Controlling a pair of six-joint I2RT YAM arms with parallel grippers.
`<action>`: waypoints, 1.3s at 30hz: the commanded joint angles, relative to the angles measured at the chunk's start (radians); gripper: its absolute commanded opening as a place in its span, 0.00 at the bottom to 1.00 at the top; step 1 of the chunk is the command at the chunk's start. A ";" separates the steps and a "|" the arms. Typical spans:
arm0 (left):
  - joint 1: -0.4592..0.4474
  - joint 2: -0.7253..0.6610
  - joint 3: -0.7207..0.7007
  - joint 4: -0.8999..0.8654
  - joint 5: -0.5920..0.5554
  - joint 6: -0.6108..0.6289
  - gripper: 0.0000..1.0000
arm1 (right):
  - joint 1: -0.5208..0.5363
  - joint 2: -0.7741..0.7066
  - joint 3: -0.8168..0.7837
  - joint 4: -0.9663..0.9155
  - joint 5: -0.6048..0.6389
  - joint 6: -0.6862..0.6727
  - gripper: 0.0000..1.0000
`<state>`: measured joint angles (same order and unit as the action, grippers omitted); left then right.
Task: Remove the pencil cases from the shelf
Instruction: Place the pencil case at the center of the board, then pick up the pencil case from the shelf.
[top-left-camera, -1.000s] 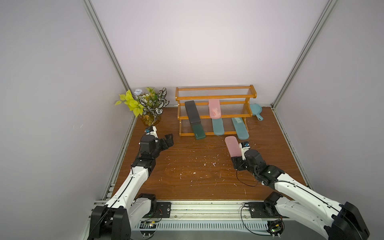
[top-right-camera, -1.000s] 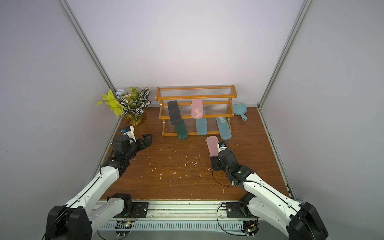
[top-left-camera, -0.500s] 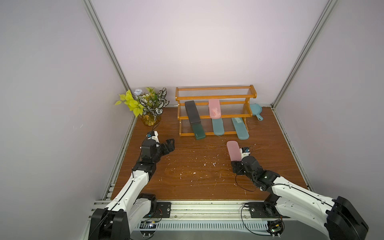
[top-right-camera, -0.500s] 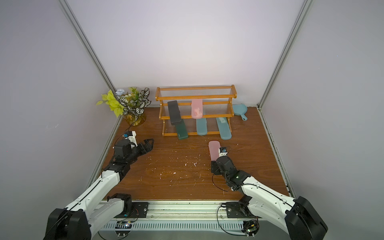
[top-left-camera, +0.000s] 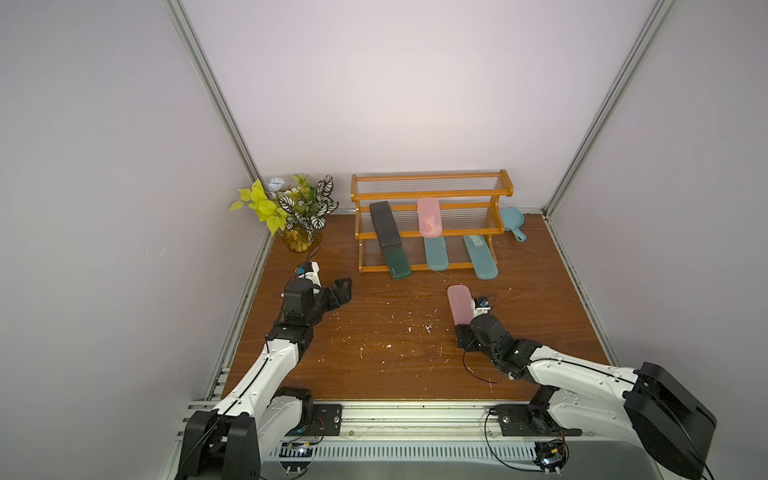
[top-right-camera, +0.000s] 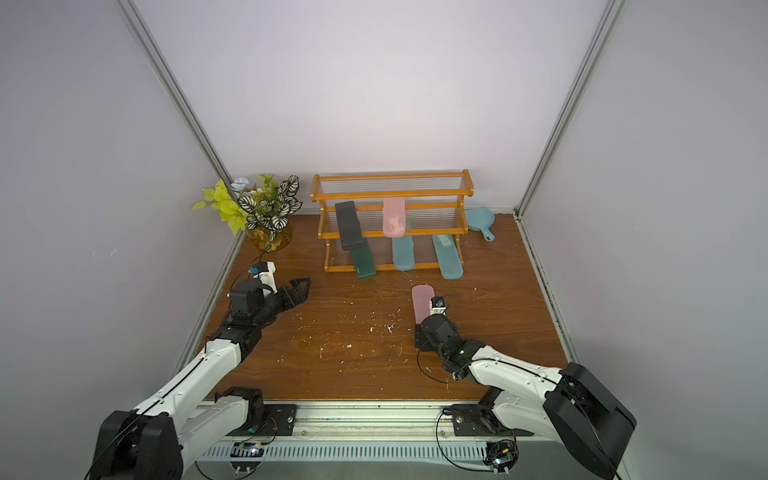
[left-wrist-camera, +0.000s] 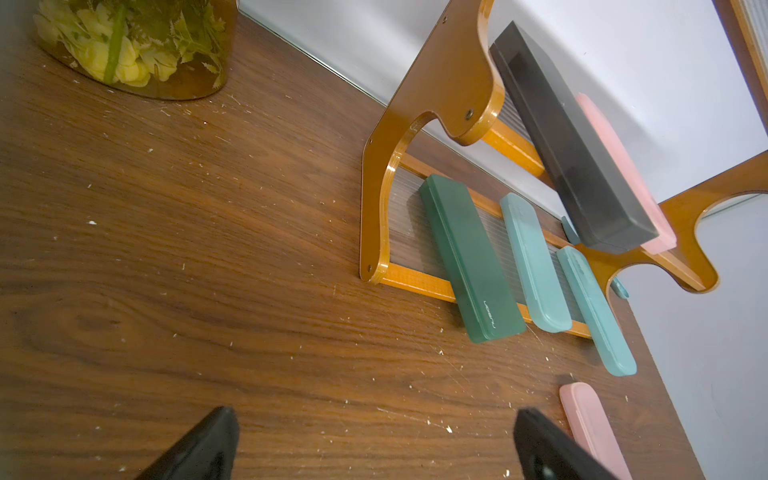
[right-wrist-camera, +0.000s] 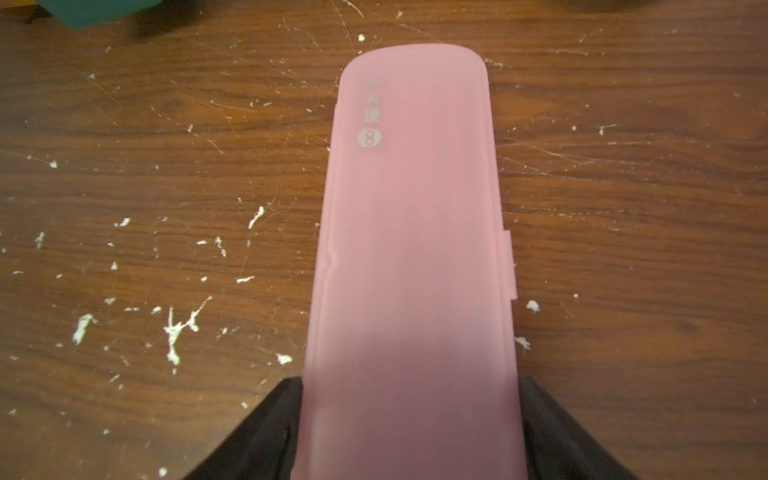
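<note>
Apparently put-down step: translucent pink pencil case (right-wrist-camera: 411, 249) lies on brown tabletop (top-left-camera: 374, 353), flanked by right pincer (right-wrist-camera: 409, 386); clamped or slack cannot be told; left pincer (left-wrist-camera: 374, 413) is held wide. Full release is called for, then a reach to orange-brown stepped shelf (top-left-camera: 432, 192).

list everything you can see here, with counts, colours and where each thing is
shelf: 1, orange-brown, far side of table by the back wall
black case: 1, black, middle tier, left
pink cases: 2, pink, one on middle tier, one on table in front of shelf
green case: 1, dark green, bottom tier, left
teal cases: 2, teal, bottom tier, middle and right
pan: 1, teal, on table right of shelf
plant: 1, green and white, far left corner
table: 1, brown wood, white flecks
left fingers: 2, black, wide apart, nothing between
right fingers: 2, black, either side of the table's pink case; grip unclear
</note>
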<state>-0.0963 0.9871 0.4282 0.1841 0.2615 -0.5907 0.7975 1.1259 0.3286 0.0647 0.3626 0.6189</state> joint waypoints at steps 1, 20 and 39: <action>-0.007 -0.019 -0.009 0.014 0.003 0.011 0.98 | 0.007 0.006 0.015 0.020 0.008 0.033 0.84; -0.007 -0.045 0.068 -0.093 0.021 0.092 0.98 | -0.104 0.047 0.337 -0.207 -0.166 -0.130 0.99; -0.008 -0.013 0.159 -0.175 0.085 0.164 0.97 | -0.321 0.348 0.867 -0.274 -0.497 -0.209 0.99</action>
<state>-0.0971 0.9882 0.5770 0.0166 0.3229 -0.4530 0.4923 1.4555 1.1378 -0.1986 -0.0700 0.4232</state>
